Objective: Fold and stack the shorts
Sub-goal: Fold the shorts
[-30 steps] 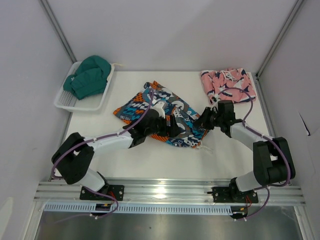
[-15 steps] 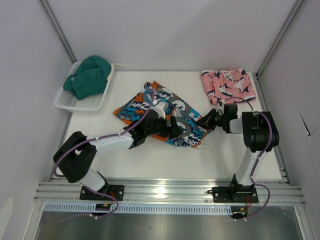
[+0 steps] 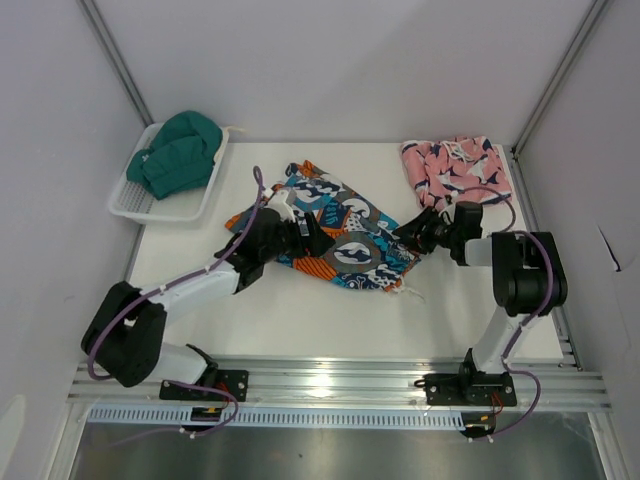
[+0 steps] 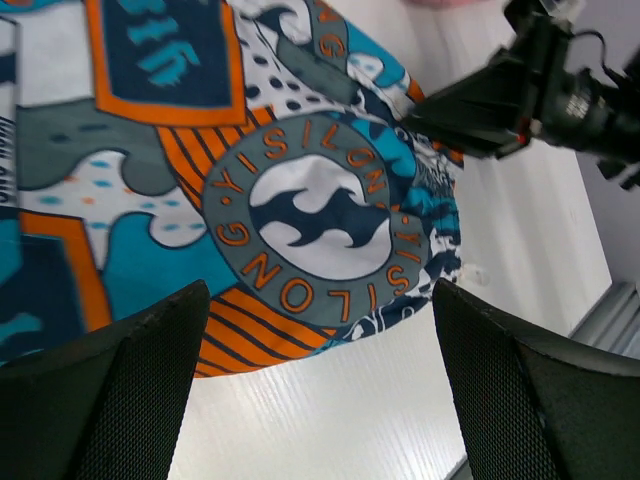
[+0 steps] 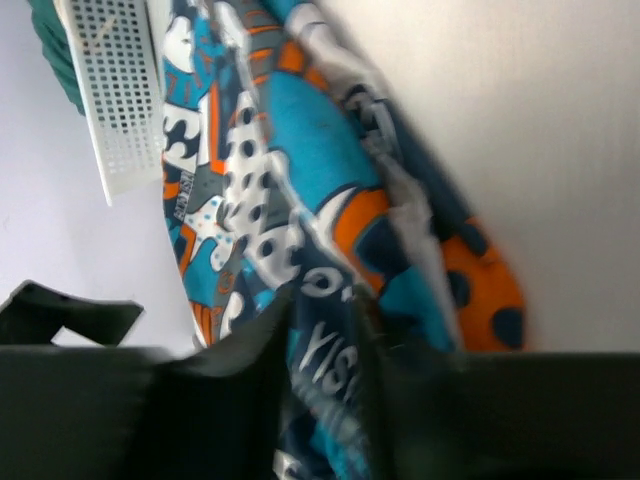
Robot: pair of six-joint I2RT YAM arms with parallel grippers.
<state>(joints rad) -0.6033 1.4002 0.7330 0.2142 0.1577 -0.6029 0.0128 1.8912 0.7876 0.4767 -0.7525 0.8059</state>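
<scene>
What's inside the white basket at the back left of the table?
A bundled green garment is heaped in the white basket, leaving its near end bare. Anything beneath the fabric is covered.

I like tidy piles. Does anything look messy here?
Yes. The patchwork shorts lie crooked and rumpled in the middle, with a white drawstring trailing out at the near edge. The pink shorts sit bunched at the back right, apart from them.

The left gripper (image 3: 306,236) has drawn back toward the left edge of the table (image 3: 300,310), off the middle of the patchwork shorts (image 3: 352,248), so more of their print shows. The right arm (image 3: 522,272) has swung its elbow away from the near edge and now stands folded by the right edge.
</scene>
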